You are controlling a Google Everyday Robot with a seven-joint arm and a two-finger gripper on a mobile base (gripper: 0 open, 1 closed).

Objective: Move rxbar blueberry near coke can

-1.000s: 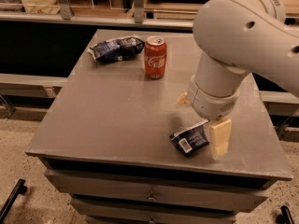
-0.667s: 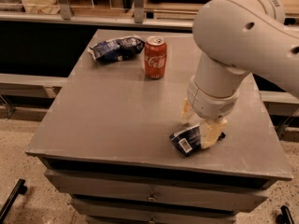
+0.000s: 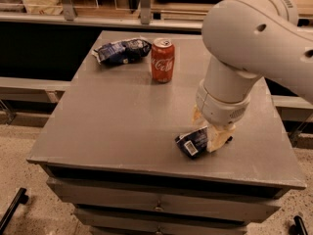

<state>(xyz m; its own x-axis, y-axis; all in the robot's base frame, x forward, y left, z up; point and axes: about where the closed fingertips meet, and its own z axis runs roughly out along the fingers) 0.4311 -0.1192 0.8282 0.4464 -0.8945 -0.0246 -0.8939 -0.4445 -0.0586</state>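
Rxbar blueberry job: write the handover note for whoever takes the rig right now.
Gripper: low over the table, right at the rxbar blueberry; this view does not confirm a grasp.
Rxbar blueberry: near-right part of the table, barcode patch facing up, well apart from the coke can.
Coke can: upright at the far middle of the table, with a blue chip bag lying to its left.
Done: the arm is at the bar.
Left: confirm the grip, lift, carry the bar toward the can, set it down beside it without knocking it, release.
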